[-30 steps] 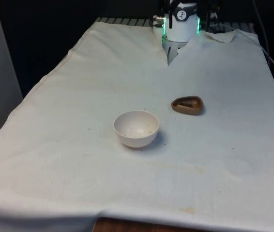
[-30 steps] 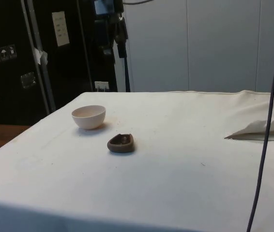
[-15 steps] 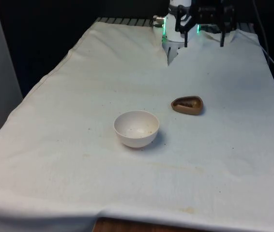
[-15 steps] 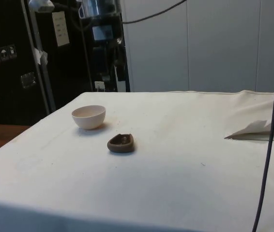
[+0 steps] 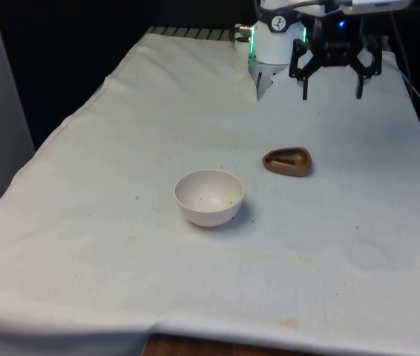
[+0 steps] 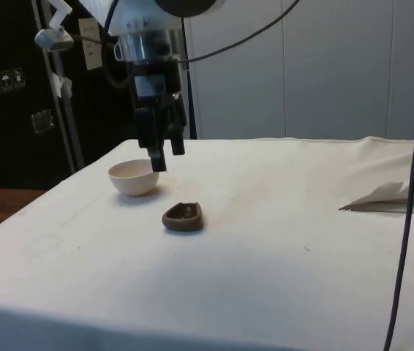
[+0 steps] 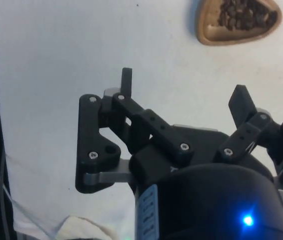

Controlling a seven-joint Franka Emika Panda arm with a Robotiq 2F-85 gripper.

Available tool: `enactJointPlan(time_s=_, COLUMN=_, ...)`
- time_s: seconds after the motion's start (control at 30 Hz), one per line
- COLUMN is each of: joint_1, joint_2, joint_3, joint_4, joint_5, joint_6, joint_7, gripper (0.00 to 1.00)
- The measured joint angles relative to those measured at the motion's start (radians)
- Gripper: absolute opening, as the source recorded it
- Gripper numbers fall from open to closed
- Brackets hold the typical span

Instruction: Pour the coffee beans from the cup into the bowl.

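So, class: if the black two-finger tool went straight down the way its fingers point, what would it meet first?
Probably bare white cloth. The open tool hangs short of the brown teardrop-shaped cup of coffee beans, though depth is uncertain.

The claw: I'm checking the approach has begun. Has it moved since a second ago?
Yes. In the front view the claw has come down and to the right, closer to the brown cup.

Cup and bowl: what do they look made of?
Cup: brown, matte, irregular teardrop shape holding beans, looks like wood or unglazed clay; can't tell which. Bowl: off-white, smooth, thin even rim, likely ceramic or hard plastic.
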Motion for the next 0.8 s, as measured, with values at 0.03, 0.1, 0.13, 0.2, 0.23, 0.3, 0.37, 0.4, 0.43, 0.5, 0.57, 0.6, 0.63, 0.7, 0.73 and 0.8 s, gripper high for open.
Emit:
enactJointPlan(time_s=0.03, joint_1=0.000, joint_2=0.004, joint_3=0.001, joint_4=-0.002, joint_5=0.000, joint_6=0.010, joint_7=0.001, gripper=1.00)
enactJointPlan(time_s=0.1, joint_1=0.001, joint_2=0.009, joint_3=0.003, joint_4=-0.007, joint_5=-0.001, joint_6=0.029, joint_7=0.001, gripper=1.00)
enactJointPlan(time_s=0.13, joint_1=0.001, joint_2=0.012, joint_3=0.003, joint_4=-0.009, joint_5=-0.001, joint_6=0.038, joint_7=0.001, gripper=1.00)
enactJointPlan(time_s=0.2, joint_1=0.001, joint_2=0.014, joint_3=0.003, joint_4=-0.012, joint_5=-0.002, joint_6=0.049, joint_7=0.001, gripper=1.00)
enactJointPlan(time_s=0.23, joint_1=0.001, joint_2=0.015, joint_3=0.003, joint_4=-0.016, joint_5=-0.003, joint_6=0.058, joint_7=0.001, gripper=1.00)
enactJointPlan(time_s=0.3, joint_1=0.001, joint_2=0.016, joint_3=0.003, joint_4=-0.032, joint_5=-0.005, joint_6=0.093, joint_7=0.001, gripper=1.00)
enactJointPlan(time_s=0.37, joint_1=0.001, joint_2=0.018, joint_3=0.003, joint_4=-0.043, joint_5=-0.008, joint_6=0.117, joint_7=0.001, gripper=1.00)
enactJointPlan(time_s=0.4, joint_1=0.001, joint_2=0.020, joint_3=0.003, joint_4=-0.049, joint_5=-0.011, joint_6=0.130, joint_7=0.001, gripper=1.00)
enactJointPlan(time_s=0.43, joint_1=0.001, joint_2=0.020, joint_3=0.003, joint_4=-0.049, joint_5=-0.011, joint_6=0.130, joint_7=0.001, gripper=1.00)
enactJointPlan(time_s=0.5, joint_1=0.001, joint_2=0.026, joint_3=0.003, joint_4=-0.057, joint_5=-0.015, joint_6=0.155, joint_7=0.001, gripper=1.00)
enactJointPlan(time_s=0.57, joint_1=0.001, joint_2=0.040, joint_3=0.003, joint_4=-0.065, joint_5=-0.020, joint_6=0.187, joint_7=0.001, gripper=1.00)
enactJointPlan(time_s=0.6, joint_1=0.001, joint_2=0.046, joint_3=0.003, joint_4=-0.066, joint_5=-0.023, joint_6=0.196, joint_7=0.001, gripper=1.00)
enactJointPlan(time_s=0.63, joint_1=0.001, joint_2=0.052, joint_3=0.003, joint_4=-0.066, joint_5=-0.025, joint_6=0.206, joint_7=0.001, gripper=1.00)
enactJointPlan(time_s=0.7, joint_1=0.004, joint_2=0.074, joint_3=0.004, joint_4=-0.066, joint_5=-0.034, joint_6=0.234, joint_7=0.006, gripper=1.00)
enactJointPlan(time_s=0.73, joint_1=0.004, joint_2=0.074, joint_3=0.004, joint_4=-0.066, joint_5=-0.034, joint_6=0.234, joint_7=0.006, gripper=1.00)
enactJointPlan(time_s=0.8, joint_1=0.005, joint_2=0.081, joint_3=0.006, joint_4=-0.065, joint_5=-0.038, joint_6=0.244, joint_7=0.010, gripper=1.00)
